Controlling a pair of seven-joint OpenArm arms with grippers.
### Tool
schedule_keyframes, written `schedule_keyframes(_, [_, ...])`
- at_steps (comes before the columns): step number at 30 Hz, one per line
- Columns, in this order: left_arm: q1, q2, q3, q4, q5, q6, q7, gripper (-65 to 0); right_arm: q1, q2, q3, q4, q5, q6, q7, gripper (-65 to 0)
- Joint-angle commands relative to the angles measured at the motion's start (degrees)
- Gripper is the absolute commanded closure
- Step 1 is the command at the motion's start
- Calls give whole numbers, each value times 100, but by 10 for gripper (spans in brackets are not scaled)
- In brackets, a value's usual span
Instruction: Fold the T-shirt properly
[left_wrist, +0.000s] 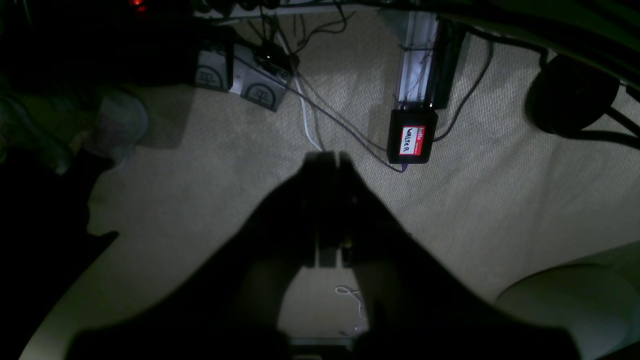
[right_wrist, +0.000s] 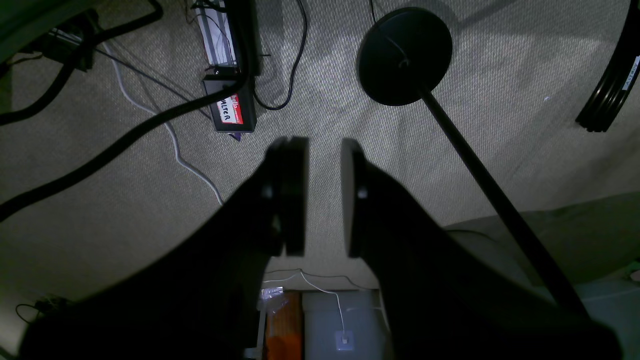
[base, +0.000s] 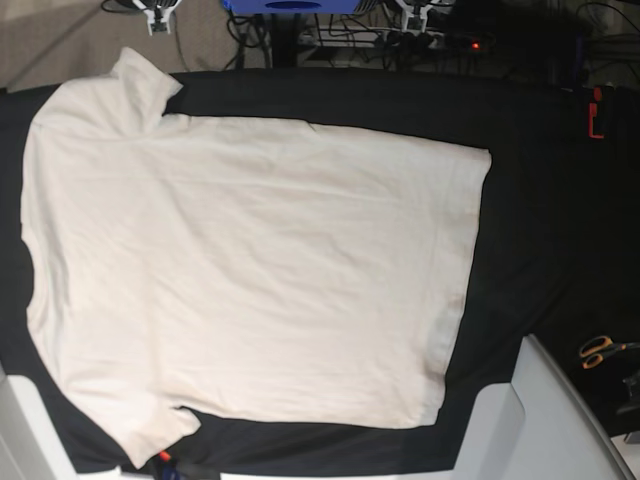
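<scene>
The T-shirt (base: 250, 270) lies spread flat on the black bench (base: 540, 200) in the base view. It covers the left and centre of the frame. One sleeve points to the upper left corner and the other to the lower left corner. The hem runs down the right side of the cloth, right of centre. The fabric shows light wrinkles and no fold. Only the tips of both arms appear at the top edge of the base view.

Orange-handled scissors (base: 600, 350) rest at the right edge of the base view, well apart from the T-shirt. A pale panel (base: 545, 410) occupies the lower right corner. It sits near the lower hem corner of the T-shirt.

In the left wrist view, the left tool (left_wrist: 331, 159) is fully closed, with its jaws pressed together. It holds nothing. It hangs over beige carpet (left_wrist: 500, 200). A black box with a red label (left_wrist: 412, 136) lies on the carpet, upper right of the tool tip.

In the right wrist view, the right tool (right_wrist: 324, 145) stands partly open, with carpet visible through the gap. It holds nothing. A round black stand base (right_wrist: 405, 55) sits in the upper centre-right of that frame. Cables (right_wrist: 150, 115) cross the upper left.
</scene>
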Motion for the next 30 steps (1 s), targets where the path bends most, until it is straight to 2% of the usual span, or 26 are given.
schedule_keyframes(1, [58, -16, 16, 3, -5, 36, -17, 0, -43, 16, 17, 7, -27, -43, 15, -111])
schedule_keyframes(4, [58, -16, 16, 3, -5, 36, -8, 0, -25, 16, 17, -2, -27, -43, -55, -119])
schedule_keyframes(8, [49, -16, 7, -15, -14, 36, 36, 0, 89, 7, 17, -2, -27, -43, -626, -120])
schedule_keyframes(10, [49, -16, 7, -41, -14, 36, 36, 0, 98, 7, 17, 7, -27, -43, -767, -144])
schedule_keyframes(12, [58, -16, 7, -41, -14, 36, 36, 0, 98, -2, 17, 7, -27, -43, -776, -245])
schedule_keyframes(13, [76, -16, 7, -41, -14, 36, 9, -13, 98, -2, 8, 25, -27, -43, -776, -315])
schedule_keyframes(14, [84, -16, 16, -15, -14, 36, 0, -61, 80, -2, -1, 42, -27, -43, -767, -375])
schedule_keyframes(16, [84, -16, 16, -6, -14, 36, 0, -84, 89, -2, 8, 42, -27, -43, -758, -437])
schedule_keyframes(17, [76, -16, 16, -23, -14, 36, 0, -82, 98, -2, 17, 42, -27, -43, -758, -431])
schedule_keyframes(19, [93, -16, 16, -41, -14, 36, 0, -49, 89, -2, 8, 42, -27, -43, -758, -357])
schedule_keyframes(21, [111, -16, 16, -41, -14, 36, 0, 0, 80, -2, -10, 42, -36, -43, -758, -239])
schedule_keyframes(24, [111, -16, 16, -41, -14, 36, 0, 0, 72, 16, -10, 42, -36, -43, -758, -14])
schedule_keyframes(25, [111, -16, 16, -41, -14, 36, 0, 0, 72, 16, -1, 42, -36, -43, -758, 0])
schedule_keyframes(27, [111, -16, 16, -41, -14, 36, 0, 0, 72, 24, -10, 33, -36, -43, -758, -39])
schedule_keyframes(30, [111, -16, 16, -41, -14, 36, 0, 0, 72, 24, -1, 33, -36, -43, -758, -41])
